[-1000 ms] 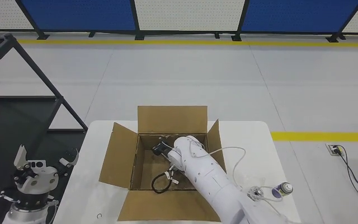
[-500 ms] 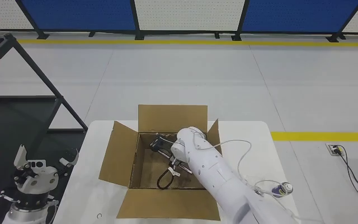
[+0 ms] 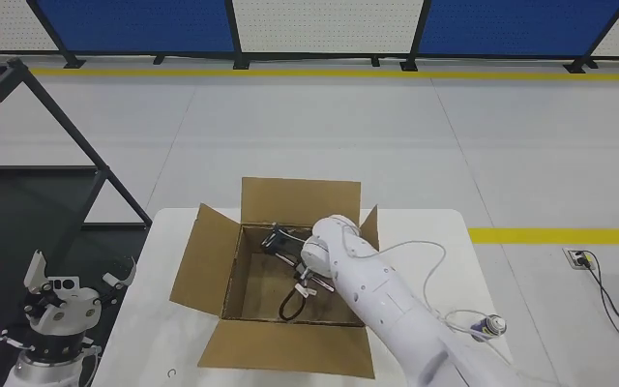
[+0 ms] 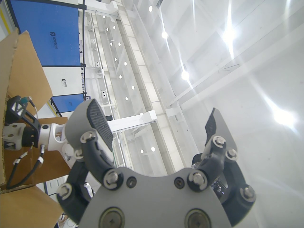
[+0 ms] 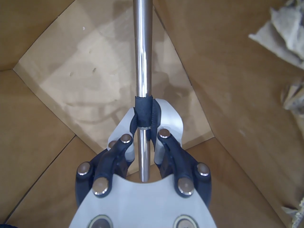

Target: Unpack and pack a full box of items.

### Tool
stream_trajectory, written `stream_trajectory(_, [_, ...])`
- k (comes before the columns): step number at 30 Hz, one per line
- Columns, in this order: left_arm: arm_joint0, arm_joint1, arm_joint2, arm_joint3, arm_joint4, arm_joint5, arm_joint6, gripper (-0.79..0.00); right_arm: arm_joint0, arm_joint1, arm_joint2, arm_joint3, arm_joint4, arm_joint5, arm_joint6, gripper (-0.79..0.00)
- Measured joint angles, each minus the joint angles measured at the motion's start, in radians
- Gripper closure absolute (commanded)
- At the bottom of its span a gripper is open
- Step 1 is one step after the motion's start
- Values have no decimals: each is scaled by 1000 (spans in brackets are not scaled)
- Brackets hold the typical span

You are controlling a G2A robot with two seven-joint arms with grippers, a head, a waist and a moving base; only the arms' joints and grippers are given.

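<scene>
While your right arm (image 3: 368, 290) is down inside the box (image 3: 298, 201), the right jaws are clamped on a rod (image 5: 141, 48). It is shiny metal, gripped partway along, with a short end pointing back toward the wrist. The rod is held inside the box, over its bare cardboard floor. Its far end runs out of the right wrist view, so you cannot tell whether it touches anything. Crumpled paper (image 5: 285, 31) lies against a box wall off to one side of the rod.

Your left arm (image 3: 60, 310) sits beside the desk (image 3: 426, 232), well apart from the box. The left jaws are spread wide with nothing between them, pointing up at the ceiling.

All four flaps are folded out. A small can (image 3: 491, 326) stands on the desk near its right edge, well apart from the box.

As for progress, the part of the floor you can see is bare, so the box looks close to empty. You are probably either near the end of unpacking or just starting to pack, and the pictures do not settle which. If you are unpacking, the rod and the paper have yet to come out. If you are packing, the rod needs setting down and the can has yet to go in.
</scene>
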Motion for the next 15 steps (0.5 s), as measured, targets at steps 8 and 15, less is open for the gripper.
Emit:
stream_trajectory(8, [0, 0, 0, 0, 0, 0, 0, -785, -183, 128, 109, -436, -117, 88, 176, 0])
stream_trajectory(15, [0, 0, 0, 0, 0, 0, 0, -785, -502, 249, 302, -1012, -288, 86, 336, 0])
